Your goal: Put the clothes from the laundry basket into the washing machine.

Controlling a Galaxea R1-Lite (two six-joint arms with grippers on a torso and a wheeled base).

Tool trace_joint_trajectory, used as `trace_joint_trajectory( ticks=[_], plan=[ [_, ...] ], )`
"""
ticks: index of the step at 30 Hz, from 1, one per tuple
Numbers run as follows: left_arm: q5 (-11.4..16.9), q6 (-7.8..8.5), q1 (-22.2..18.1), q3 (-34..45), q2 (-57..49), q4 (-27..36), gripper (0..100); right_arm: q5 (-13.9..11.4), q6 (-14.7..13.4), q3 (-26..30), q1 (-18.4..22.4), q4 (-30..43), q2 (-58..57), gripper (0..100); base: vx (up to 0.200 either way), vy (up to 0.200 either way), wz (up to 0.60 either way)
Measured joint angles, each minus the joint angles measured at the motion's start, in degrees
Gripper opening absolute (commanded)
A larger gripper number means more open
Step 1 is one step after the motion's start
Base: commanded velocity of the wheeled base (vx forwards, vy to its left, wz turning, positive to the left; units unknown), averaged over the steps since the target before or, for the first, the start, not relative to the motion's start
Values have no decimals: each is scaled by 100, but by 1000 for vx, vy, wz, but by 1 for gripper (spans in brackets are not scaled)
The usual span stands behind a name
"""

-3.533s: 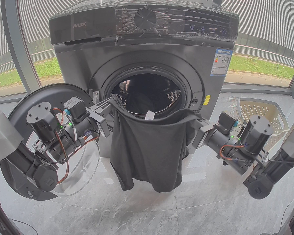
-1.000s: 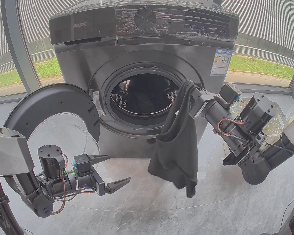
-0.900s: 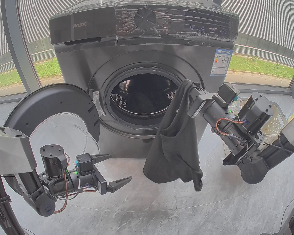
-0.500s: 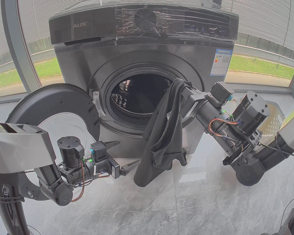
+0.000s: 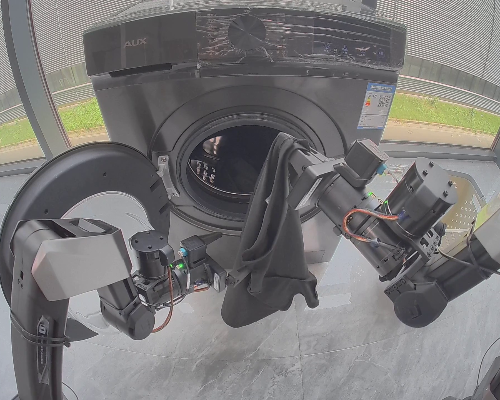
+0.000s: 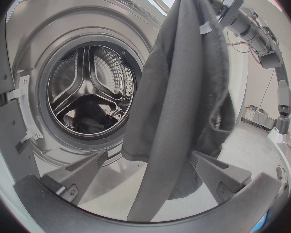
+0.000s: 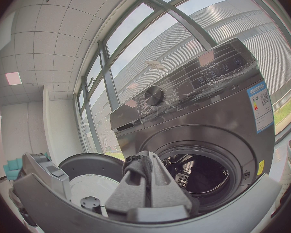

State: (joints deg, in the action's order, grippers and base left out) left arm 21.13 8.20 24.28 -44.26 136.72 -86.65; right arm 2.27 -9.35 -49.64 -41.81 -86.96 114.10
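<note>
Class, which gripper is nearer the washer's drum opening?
Right. The right gripper holds the garment just before the drum opening, on its right side; the left gripper is lower, below the opening, open around the garment's lower part.

Left arm [image 5: 75, 259], right arm [image 5: 372, 223]: pale grey angular shells, black cylindrical motors with screw rings, looped orange cables, green lights, dark wedge-fingered left pincer [image 6: 147, 155].

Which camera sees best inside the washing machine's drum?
The left wrist view. It looks straight into the drum and shows its shiny ribs and some dark clothes at the bottom. In the head view the drum is a dark opening, partly covered by the hanging black garment. In the right wrist view it is dim, beyond the fingers.
</note>
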Motion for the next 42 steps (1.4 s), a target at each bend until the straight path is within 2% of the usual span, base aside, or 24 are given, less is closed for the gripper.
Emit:
trace_joint_trajectory(
  ticks=[7,20,24,25,36,42],
  plan=[
    [-20,-230,40,-555,380,9,100,-30,-1,15,-306,-24,-38,0,0,0,0],
    [-39,-273,171,-1045,831,5,100,-24,-6,80,-399,-72,-74,0,0,0,0],
    [-55,-332,176,-1172,870,7,100,-24,-11,83,-411,-74,-74,0,0,0,0],
    [-55,-356,179,-1218,884,9,0,-24,-12,88,-413,-72,-74,0,0,0,0],
    [-24,-618,424,-1359,956,-4,0,-30,-12,130,-350,-71,-77,0,0,0,0],
    [-9,-621,496,-1161,857,-20,0,-49,-12,80,-201,-39,-62,0,0,0,0]
  ],
)
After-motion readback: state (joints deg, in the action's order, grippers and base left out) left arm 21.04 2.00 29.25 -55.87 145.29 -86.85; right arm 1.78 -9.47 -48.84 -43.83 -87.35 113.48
